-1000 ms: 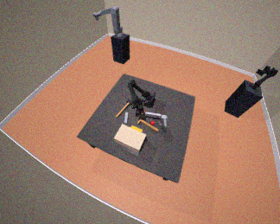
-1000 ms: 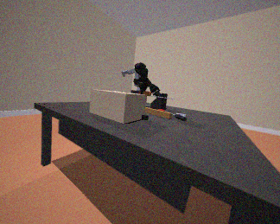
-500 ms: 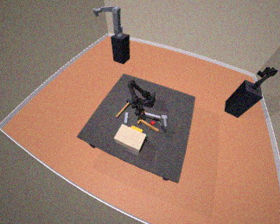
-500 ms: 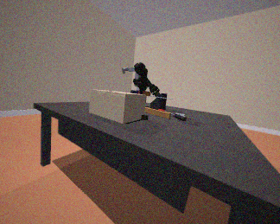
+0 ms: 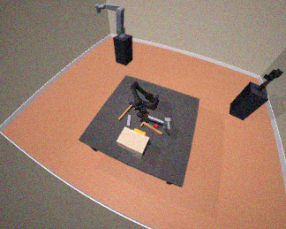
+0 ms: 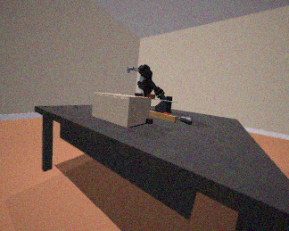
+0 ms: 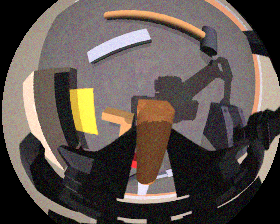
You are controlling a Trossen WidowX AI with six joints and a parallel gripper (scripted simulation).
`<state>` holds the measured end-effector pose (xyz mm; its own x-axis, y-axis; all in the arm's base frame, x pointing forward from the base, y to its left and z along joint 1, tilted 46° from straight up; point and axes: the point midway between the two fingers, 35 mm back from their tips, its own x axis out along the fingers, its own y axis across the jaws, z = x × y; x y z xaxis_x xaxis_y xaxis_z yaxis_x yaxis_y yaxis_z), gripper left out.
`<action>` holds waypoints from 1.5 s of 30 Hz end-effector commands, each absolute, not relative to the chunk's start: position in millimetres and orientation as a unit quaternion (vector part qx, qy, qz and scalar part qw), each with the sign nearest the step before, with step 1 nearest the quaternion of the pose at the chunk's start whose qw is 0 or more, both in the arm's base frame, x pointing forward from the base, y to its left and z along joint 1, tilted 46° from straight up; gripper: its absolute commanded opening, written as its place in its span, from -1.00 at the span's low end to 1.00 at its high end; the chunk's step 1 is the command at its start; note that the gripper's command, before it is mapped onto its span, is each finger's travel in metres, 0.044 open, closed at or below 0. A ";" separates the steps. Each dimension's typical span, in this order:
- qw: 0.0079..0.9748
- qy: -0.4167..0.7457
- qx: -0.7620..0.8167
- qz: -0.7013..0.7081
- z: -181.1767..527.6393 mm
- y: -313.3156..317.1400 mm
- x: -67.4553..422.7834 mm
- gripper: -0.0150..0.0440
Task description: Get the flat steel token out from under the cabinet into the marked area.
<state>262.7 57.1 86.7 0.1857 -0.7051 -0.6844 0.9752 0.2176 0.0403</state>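
Note:
The pale cabinet (image 5: pixel 132 141) (image 6: pixel 119 110) (image 7: pixel 42 100) stands on the table, with a dark opening low on its front in the wrist view. The yellow marked area (image 5: pixel 139 132) (image 7: pixel 86 112) lies in front of it. My gripper (image 5: pixel 143 115) (image 7: pixel 151 129) is shut on the brown wooden handle (image 7: pixel 155 145) of a tool, held above the table. The tool's grey shaft (image 5: pixel 156 119) (image 7: pixel 143 189) runs out from the gripper. The steel token cannot be made out in any view; the inside under the cabinet is dark.
A light grey flat bar (image 5: pixel 129 120) (image 7: pixel 120 45) and a dark-headed mallet (image 5: pixel 125 111) (image 7: pixel 155 18) lie to one side. An angled wooden piece (image 5: pixel 152 128) (image 7: pixel 116 115) lies near the yellow area. A small red block (image 5: pixel 156 125) (image 7: pixel 134 163) is close to it.

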 end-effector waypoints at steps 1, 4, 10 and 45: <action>0.723 0.268 0.263 -0.579 87.6 58.9 262.6 -0.49; 0.720 0.262 0.272 -0.582 87.6 58.8 262.5 -0.49; 0.713 0.248 0.289 -0.588 87.7 58.7 262.5 -0.49; 0.686 0.196 0.349 -0.608 101.0 44.8 259.4 -0.49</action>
